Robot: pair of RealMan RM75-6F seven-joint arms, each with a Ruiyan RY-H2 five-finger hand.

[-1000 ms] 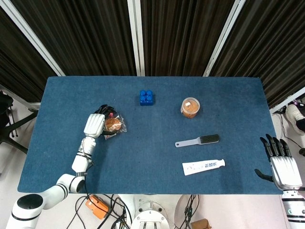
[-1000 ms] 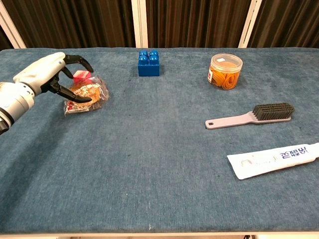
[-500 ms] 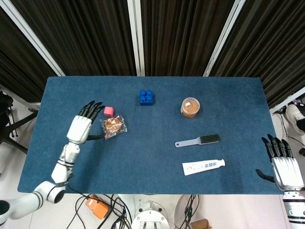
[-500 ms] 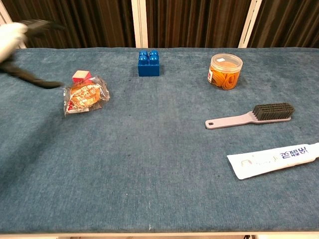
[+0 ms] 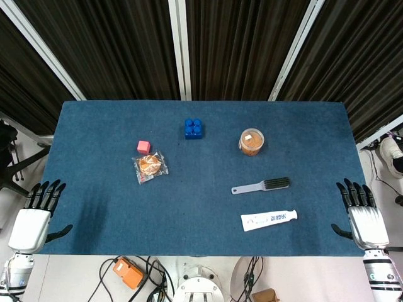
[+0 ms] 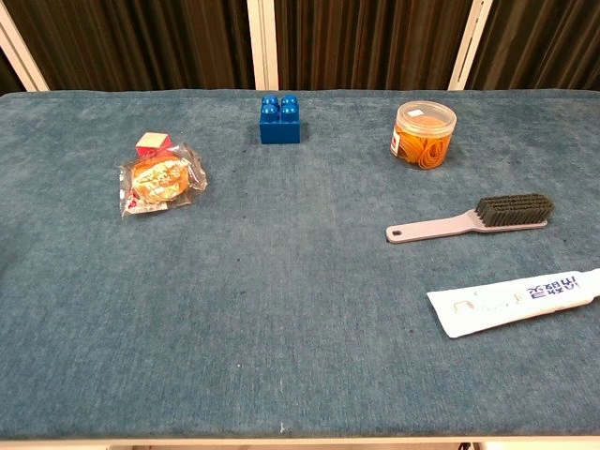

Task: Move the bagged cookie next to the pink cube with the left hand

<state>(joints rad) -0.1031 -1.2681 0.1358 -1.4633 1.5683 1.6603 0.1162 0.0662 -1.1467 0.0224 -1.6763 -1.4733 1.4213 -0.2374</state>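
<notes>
The bagged cookie (image 5: 150,167) (image 6: 158,179) lies on the blue table, just in front of the small pink cube (image 5: 143,146) (image 6: 151,143); bag and cube touch or nearly touch. My left hand (image 5: 33,218) hangs open off the table's front left corner, fingers spread, far from the cookie. At the front right edge my right hand (image 5: 361,215) is open too, holding nothing. Neither hand shows in the chest view.
A blue brick (image 5: 194,128) (image 6: 280,118) sits at the back centre. An orange-filled clear tub (image 5: 251,142) (image 6: 424,133) stands to its right. A grey brush (image 5: 261,185) (image 6: 472,218) and a white tube (image 5: 269,219) (image 6: 517,298) lie front right.
My left hand let go of the bagged cookie and pulled back off the table's front left edge. The cookie stayed beside the pink cube. The right hand barely shifted.
</notes>
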